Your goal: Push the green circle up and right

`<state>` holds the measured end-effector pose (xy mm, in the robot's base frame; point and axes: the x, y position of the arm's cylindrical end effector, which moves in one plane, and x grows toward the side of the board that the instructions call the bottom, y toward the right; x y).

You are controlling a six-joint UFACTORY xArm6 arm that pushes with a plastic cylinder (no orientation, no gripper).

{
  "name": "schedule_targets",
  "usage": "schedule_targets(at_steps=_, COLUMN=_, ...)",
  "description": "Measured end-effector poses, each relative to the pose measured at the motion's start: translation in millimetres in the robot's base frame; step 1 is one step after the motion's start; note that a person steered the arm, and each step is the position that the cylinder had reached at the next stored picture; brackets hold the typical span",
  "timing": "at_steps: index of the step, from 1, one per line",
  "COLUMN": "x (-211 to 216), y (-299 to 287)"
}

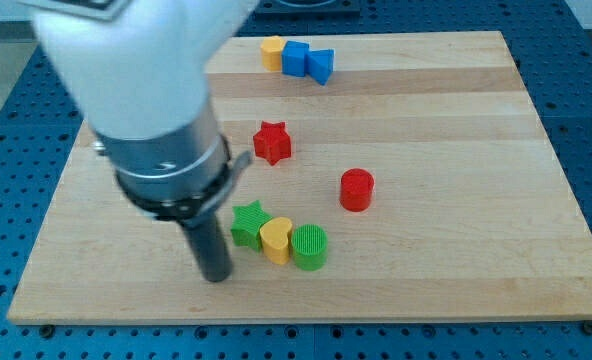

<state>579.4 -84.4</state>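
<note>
No gripper on this rig, so nothing opens or holds; my tip [216, 276] rests on the table [456, 290], just left of a 3-block row: green star [247, 222], yellow heart [275, 239], green circle [309, 246] at the row's right end. Risk: pushing from here hits star & heart 1st, w/ circle skidding sideways. Red cylinder [356, 189] sits up-right, in its path.

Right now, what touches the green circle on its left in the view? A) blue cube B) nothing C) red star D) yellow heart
D: the yellow heart sits against the green circle on the view's left side, with the green star beyond it; my tip is left of all three.
</note>
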Motion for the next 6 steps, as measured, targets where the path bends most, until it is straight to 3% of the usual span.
schedule_targets(at_steps=2, x=0, y=62)
schedule_targets(at_steps=6, x=-62, y=70)
